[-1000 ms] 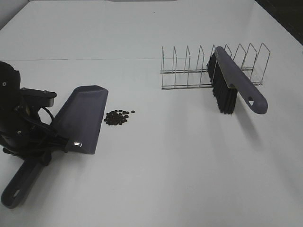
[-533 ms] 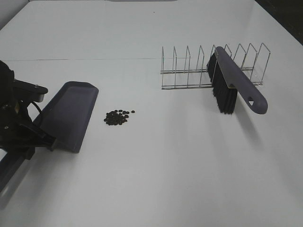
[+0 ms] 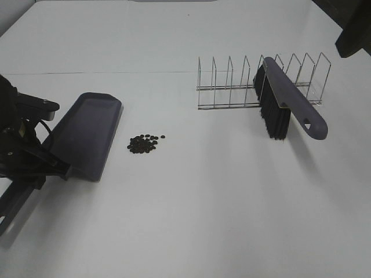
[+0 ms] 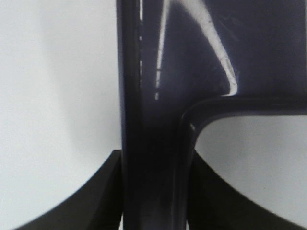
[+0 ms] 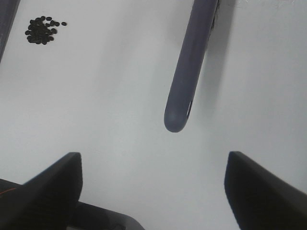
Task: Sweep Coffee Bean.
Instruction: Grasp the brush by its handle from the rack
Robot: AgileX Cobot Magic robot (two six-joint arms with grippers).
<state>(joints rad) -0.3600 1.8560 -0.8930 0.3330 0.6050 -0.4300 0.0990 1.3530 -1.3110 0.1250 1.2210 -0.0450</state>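
From the high camera you see the coffee beans [image 3: 145, 143] in one small, tight heap on the left half of the tabletop [image 3: 191, 220], about midway between the near and far edges. The dustpan [image 3: 87, 136] sits just beside them on the side toward the left edge, apart from the heap and not touching it. Your left fingers [image 3: 40, 168] grip it by the handle close to the left edge, and the handle runs on toward the near-left corner. You cannot tell whether the pan rests on the tabletop or hangs just above it. Toward the far-right part stands a wire rack [image 3: 232, 81], with the brush [image 3: 284, 98] leaning in it, bristles down and handle pointing toward the right edge. Only a dark piece of your right arm [image 3: 355, 29] shows over the far-right corner.

In the left wrist view, the left fingers [image 4: 96, 201] are closed on the dustpan [image 4: 249, 48] handle, one pressed to each side of it.

In the right wrist view, the right fingers [image 5: 48, 191] are spread wide and hold nothing. Bare tabletop [image 5: 120, 120] lies between them. The brush [image 5: 189, 72] handle hangs ahead of them, untouched. The coffee beans [image 5: 42, 29] lie well apart from the handle, with a sliver of the dustpan [image 5: 5, 19] just beyond.
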